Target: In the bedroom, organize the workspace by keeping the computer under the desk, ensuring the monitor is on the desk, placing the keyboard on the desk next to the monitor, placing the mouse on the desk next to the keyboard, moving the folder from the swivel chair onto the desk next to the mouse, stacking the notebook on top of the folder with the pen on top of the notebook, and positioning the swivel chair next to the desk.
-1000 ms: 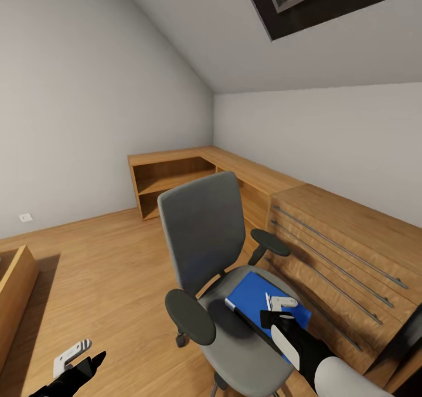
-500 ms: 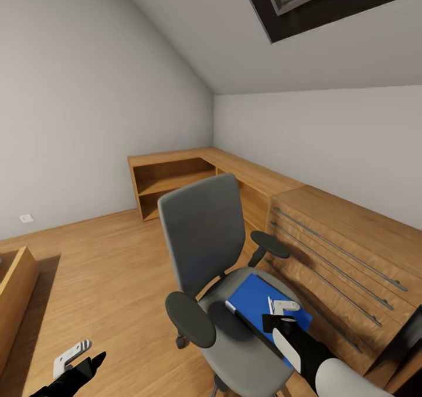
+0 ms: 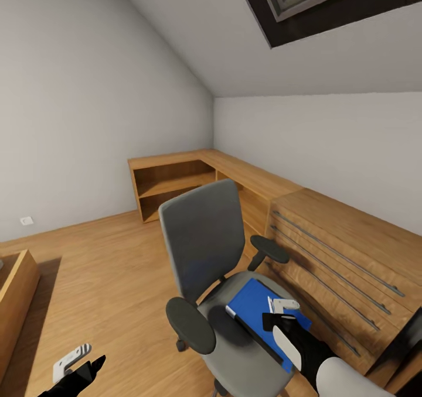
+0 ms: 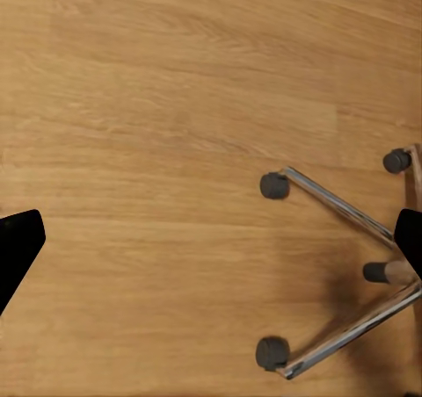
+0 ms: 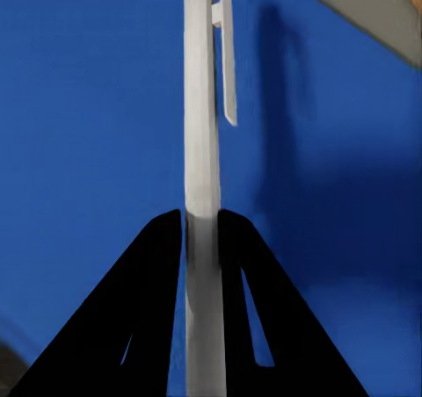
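wooden-floored attic room, right fingers [image 5: 200, 239] clamped on white pen [image 5: 201, 107] above blue folder [image 3: 258, 306]; left fingers' [image 3: 73, 362] state unclear

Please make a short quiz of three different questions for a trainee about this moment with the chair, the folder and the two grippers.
1. True or false: the folder lies on the seat of the swivel chair.
2. What is clamped between the fingers of the right gripper?
A. a white pen
B. a black mouse
C. a pale notebook
3. Fill the gap: in the left wrist view, chrome legs with dark casters stand on the wooden ____.

Key
1. True. The blue folder is flat on the grey seat.
2. A. The white pen with its clip stands between the black fingers, over the blue folder.
3. floor.
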Controlling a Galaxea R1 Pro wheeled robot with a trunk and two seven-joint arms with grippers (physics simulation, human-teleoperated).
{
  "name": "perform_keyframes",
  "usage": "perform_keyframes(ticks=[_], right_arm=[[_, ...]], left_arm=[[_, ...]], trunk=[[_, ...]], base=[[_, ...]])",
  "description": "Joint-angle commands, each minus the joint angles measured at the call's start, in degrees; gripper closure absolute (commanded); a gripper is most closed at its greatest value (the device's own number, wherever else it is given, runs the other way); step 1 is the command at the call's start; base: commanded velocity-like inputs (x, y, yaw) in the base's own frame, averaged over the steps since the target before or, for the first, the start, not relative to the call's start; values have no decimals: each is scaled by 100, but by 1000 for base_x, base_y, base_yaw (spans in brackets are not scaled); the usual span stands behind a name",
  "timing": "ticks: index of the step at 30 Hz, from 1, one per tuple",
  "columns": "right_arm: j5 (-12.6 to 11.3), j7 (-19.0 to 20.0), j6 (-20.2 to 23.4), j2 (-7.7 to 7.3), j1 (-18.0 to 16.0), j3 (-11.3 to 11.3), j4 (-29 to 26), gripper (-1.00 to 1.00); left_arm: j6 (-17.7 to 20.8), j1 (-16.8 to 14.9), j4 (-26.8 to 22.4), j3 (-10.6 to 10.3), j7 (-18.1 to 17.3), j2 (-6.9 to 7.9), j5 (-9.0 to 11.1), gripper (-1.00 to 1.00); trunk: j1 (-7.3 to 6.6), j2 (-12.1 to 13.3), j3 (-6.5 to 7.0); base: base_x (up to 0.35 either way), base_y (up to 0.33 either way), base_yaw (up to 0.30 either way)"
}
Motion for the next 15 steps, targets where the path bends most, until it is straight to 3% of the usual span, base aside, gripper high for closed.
perform_keyframes(ticks=[1, 10, 15], right_arm=[[-46, -49, 67, -11, -4, 48, -54, 100], [-92, -166, 859, -73, -4, 37, -956, 100], [-434, -693, 1133, -157, 3, 35, -1556, 100]], left_arm=[[35, -4, 1, 15, -18, -2, 37, -100], [-7, -4, 35, 16, -4, -9, 37, -100], [-113, -5, 166, 13, -2, -11, 37, -100]], trunk=[[-23, 38, 12], [-221, 399, 174], [-330, 600, 264]], base=[[0, 0, 0], [0, 0, 0], [0, 0, 0]])
